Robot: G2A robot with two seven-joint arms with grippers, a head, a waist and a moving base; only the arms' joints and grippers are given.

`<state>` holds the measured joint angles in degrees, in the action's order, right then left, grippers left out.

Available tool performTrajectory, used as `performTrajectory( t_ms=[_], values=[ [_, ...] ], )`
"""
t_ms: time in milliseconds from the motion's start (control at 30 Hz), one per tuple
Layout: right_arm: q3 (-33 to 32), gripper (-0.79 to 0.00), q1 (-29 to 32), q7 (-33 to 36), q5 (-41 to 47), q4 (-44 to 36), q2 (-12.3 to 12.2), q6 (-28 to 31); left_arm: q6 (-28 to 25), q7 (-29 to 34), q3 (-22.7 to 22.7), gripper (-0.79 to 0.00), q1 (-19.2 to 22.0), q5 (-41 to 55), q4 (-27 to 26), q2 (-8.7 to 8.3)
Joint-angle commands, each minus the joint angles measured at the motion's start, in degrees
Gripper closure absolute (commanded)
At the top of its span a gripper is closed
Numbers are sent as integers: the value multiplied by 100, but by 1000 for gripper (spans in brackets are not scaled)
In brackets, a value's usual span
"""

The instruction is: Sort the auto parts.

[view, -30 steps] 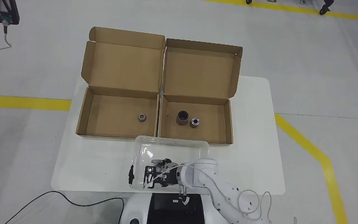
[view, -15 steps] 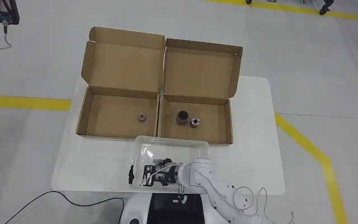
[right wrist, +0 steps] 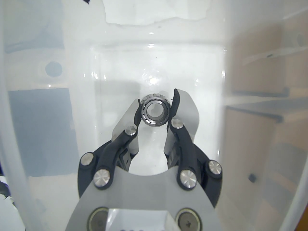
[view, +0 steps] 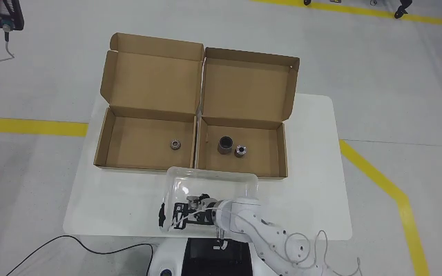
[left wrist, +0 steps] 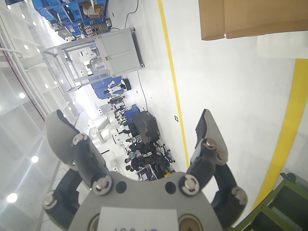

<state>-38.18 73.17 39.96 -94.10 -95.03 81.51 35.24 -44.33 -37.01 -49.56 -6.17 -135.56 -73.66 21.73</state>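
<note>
A small silver bearing [right wrist: 154, 113] lies inside the clear plastic bin [right wrist: 158, 56]. My right gripper [right wrist: 157, 96] is down in that bin, its two fingers shut on the bearing's sides. From above, the right gripper [view: 184, 212] sits at the near left part of the bin [view: 228, 173], by the table's front edge. My left gripper [left wrist: 130, 114] is open with nothing between its fingers and faces out toward the room floor. The left cardboard box [view: 121, 141] holds one bearing [view: 175, 144]. The right box [view: 266, 148] holds a dark sleeve [view: 225, 145] and a toothed part [view: 240, 150].
Both boxes stand side by side behind the bin with their lids [view: 153, 72] folded up and back. White table surface [view: 311, 165] lies to the right of the bin and boxes. A dark object [view: 161, 215] sits just left of the bin.
The right arm has shifted a little to the left inside the bin, with the gripper staying low near the bin floor. The parts in the boxes have not moved.
</note>
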Motion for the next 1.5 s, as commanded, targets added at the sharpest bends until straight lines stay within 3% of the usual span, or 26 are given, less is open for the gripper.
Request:
performTrajectory(
  t_ms=[0, 267, 667, 867, 1100, 1467],
  values=[
    [-25, 0, 58, -68, -60, -114, -27, -17, 0, 0, 0, -785, 0, 0, 0, 0],
    [-392, 0, 374, -1062, 68, -390, -183, -15, 0, 0, 0, -785, 0, 0, 0, 0],
    [-732, 0, 522, -3092, 298, -659, -337, 135, 0, 0, 0, -785, 0, 0, 0, 0],
    [-757, 0, 113, -3828, 484, -592, -304, 161, 0, 0, 0, -785, 0, 0, 0, 0],
    [-705, 0, -627, -4777, 1108, 52, -181, 381, 0, 0, 0, -785, 0, 0, 0, 0],
    [-791, 0, -1429, -5862, 1223, 183, -42, 34, 0, 0, 0, -785, 0, 0, 0, 0]
  ],
)
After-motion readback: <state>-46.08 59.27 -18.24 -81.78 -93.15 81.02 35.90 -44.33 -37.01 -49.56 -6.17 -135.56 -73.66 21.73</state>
